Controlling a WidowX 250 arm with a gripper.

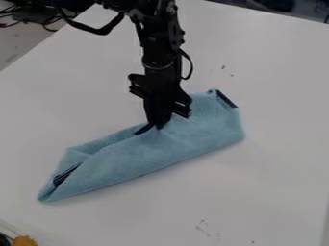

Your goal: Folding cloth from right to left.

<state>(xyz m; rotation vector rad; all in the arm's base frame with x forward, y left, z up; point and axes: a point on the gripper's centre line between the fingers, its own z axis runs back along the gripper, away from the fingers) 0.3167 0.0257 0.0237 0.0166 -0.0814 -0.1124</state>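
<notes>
Jaws together, clamped on a pinch of the blue cloth (173, 149) at its upper edge, near mid-length; creases are seen to run out from the fingertips of the black gripper (158, 126). The cloth is held from above, its main body lying below and to both sides of the jaws in the view. Its long axis is slanted from lower left to upper right, so the grip is set on a long side, not at an end. A dark edge strip (145, 129) is noted just beside the tips, a second (227, 99) at the upper right end. At the lower left end, layers are left gaping around dark trim (66, 175). The fold is judged partly made; release with the layer laid flat seems called for. If the gripper is raised before opening, the fold may be dragged loose. Support: white table (257, 192).
</notes>
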